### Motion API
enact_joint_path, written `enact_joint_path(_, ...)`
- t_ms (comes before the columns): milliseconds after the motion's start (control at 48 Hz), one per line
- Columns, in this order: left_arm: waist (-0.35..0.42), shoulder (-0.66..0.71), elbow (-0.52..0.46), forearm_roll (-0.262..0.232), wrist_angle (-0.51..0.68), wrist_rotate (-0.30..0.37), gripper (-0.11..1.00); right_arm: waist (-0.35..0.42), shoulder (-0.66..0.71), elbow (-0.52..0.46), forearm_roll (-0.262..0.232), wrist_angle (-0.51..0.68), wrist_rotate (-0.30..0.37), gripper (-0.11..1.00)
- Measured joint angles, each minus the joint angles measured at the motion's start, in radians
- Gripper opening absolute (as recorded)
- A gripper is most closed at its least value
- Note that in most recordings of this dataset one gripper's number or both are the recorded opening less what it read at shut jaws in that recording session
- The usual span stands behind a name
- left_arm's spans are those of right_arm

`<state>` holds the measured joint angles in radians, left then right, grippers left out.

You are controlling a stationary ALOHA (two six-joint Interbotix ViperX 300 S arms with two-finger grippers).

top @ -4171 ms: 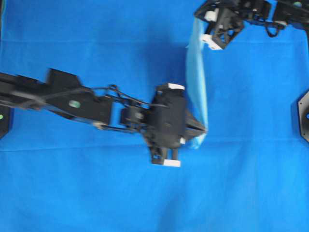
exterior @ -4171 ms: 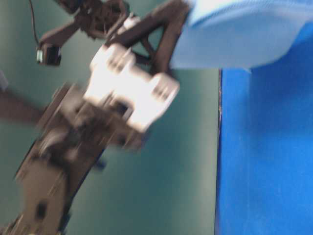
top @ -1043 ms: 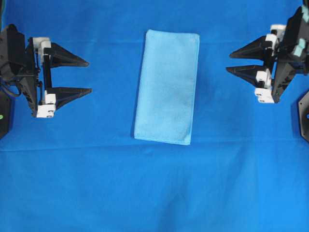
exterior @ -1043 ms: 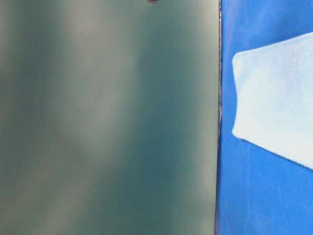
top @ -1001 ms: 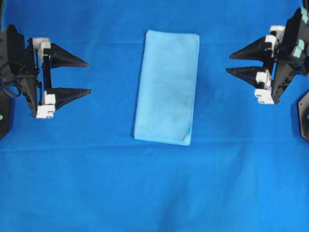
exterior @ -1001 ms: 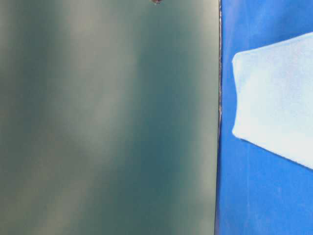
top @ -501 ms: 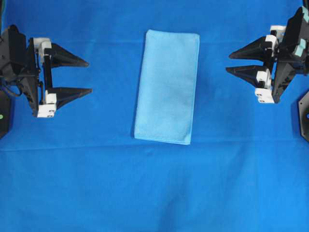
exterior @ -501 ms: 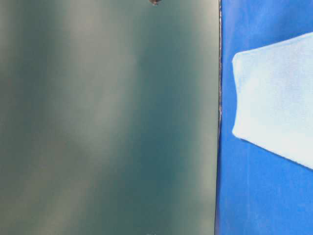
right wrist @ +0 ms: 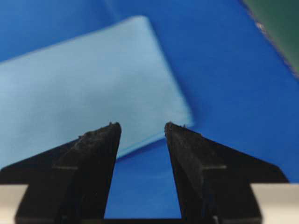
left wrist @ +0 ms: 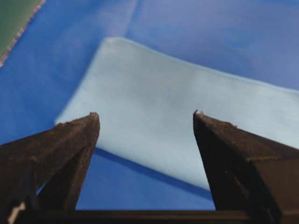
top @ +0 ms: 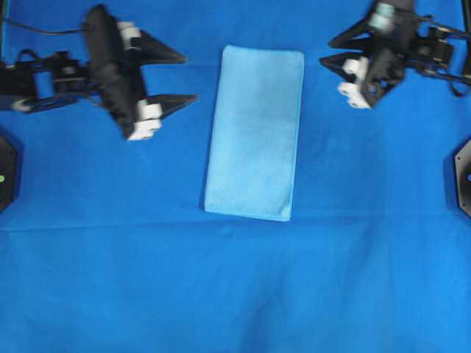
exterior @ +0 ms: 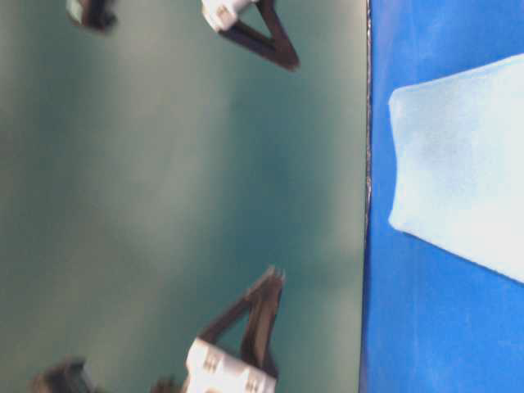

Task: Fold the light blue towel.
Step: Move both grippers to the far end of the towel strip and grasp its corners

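Both open hands, left (top: 188,76) and right (top: 324,51), have neared the unmoved towel (top: 255,132).

Soft matt cloth towel (top: 255,132), smooth blue table covering (top: 235,294)

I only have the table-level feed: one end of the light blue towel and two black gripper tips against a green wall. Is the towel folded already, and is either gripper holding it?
Observer: Overhead, the light blue towel lies flat as a long narrow rectangle, apparently folded in half; neither gripper touches it.
Operator: Where do the grippers sit?
Observer: The left gripper is beside the towel's far-left edge, the right gripper off its far-right corner, both pointing inward.
Operator: Are they open?
Observer: Yes. Each wrist camera shows towel between spread, empty fingers.
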<state>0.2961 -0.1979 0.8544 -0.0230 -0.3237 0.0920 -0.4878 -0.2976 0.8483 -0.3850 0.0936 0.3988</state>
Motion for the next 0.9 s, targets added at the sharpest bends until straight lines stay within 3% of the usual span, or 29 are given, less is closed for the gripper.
enact_joint_path(188,0.081,0.187,-0.135,0.0,0.02,0.02,0.77,-0.048,0.178,-0.109,-0.043,0.02,0.0,0.5)
enact_joint_path(417,0.129,0.388,-0.244,0.0,0.02,0.026,0.77,-0.071,0.364,-0.169,-0.052,-0.003,0.0,0.5)
enact_joint_path(667,0.176,0.54,-0.301,0.0,0.018,0.026,0.77,-0.074,0.48,-0.184,-0.054,-0.083,0.0,0.5)
enact_joint_path(897,0.207,0.568,-0.311,0.0,0.015,0.031,0.71,-0.101,0.52,-0.207,-0.052,-0.095,0.002,0.49)
